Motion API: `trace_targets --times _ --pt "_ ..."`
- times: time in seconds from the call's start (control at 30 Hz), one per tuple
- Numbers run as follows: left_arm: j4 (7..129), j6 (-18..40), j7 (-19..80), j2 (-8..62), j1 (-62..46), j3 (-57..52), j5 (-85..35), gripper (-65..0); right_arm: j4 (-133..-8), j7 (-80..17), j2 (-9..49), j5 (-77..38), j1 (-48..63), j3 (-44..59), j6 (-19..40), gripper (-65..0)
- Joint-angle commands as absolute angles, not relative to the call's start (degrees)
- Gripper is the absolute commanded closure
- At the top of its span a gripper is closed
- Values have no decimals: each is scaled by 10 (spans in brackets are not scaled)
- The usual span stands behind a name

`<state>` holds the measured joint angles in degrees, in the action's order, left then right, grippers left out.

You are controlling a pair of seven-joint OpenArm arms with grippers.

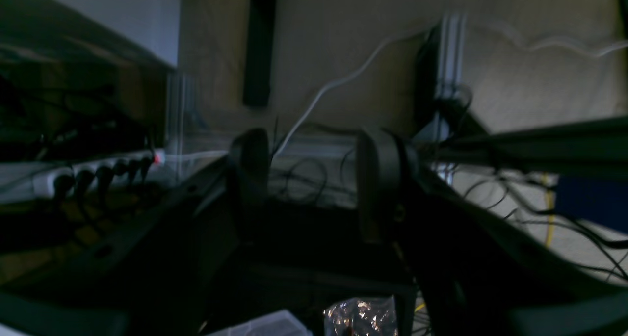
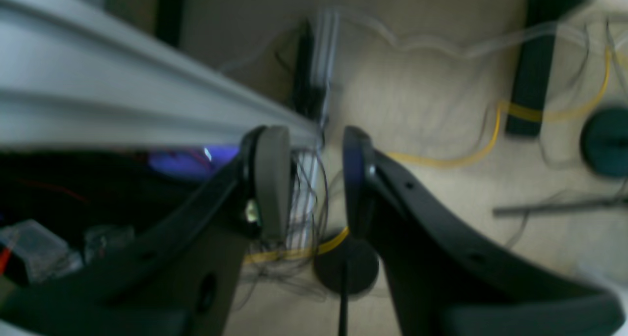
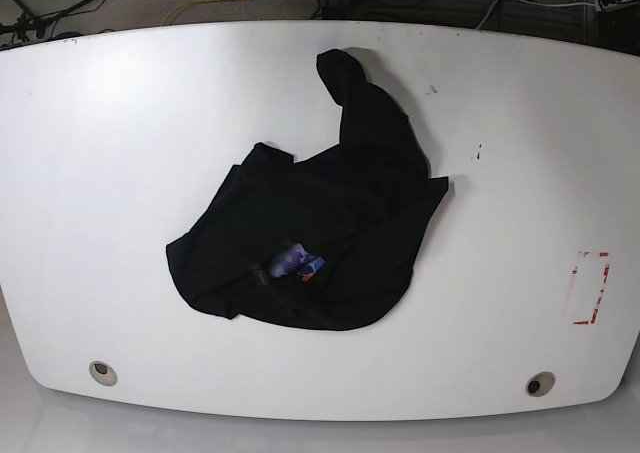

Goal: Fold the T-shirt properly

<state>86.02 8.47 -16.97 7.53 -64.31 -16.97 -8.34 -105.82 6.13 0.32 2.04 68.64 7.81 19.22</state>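
Black short-sleeved cloth T-shirt (image 3: 320, 238) sits crumpled near the middle of the white oval table (image 3: 120, 133), slightly toward the near edge. One lobe of fabric trails toward the far side, ending in a rounded tip. A small scrap of the purple-blue and orange print (image 3: 298, 262) peeks out of a fold close to the near hem. Nothing is laid flat yet; I'd call the fold not started.

Neither arm shows in the base view. Both wrist cameras look off the table at the beige floor and cables. Left gripper (image 1: 314, 179): jaws apart, nothing between them, only floor wiring and a white power strip (image 1: 83, 176) beyond. Right gripper (image 2: 309, 179): jaws also apart and empty, with a grey aluminium rail (image 2: 122, 105) on its left and a yellow cable (image 2: 441, 159) on the floor behind. Both wrist views are blurred.

Step in hand, as I read it: bring the arms in and spread the garment flat first.
- Pick the far lobe and the near-left bulge as the two grasp points; they are well apart.
- Pinch only the top layer at an edge, not a bunched wad.
- Pull outward, both arms together, to keep tension even.
- Can't tell which part is a sleeve or the collar from here, so locate those before any fold line.
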Motion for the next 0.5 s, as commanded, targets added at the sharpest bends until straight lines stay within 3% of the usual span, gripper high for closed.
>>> trace_targets --times 0.0,0.27,0.47 --pt "900 83 -182 78 -674 -173 -101 -258 -1093 61 4 16 702 90 192 -173" --pt "1030 83 -179 73 -712 -169 -110 -261 -1142 50 -22 16 656 149 199 -173" --pt "1073 83 -179 75 -711 -126 -109 -262 -1143 50 -22 16 595 169 237 -178"
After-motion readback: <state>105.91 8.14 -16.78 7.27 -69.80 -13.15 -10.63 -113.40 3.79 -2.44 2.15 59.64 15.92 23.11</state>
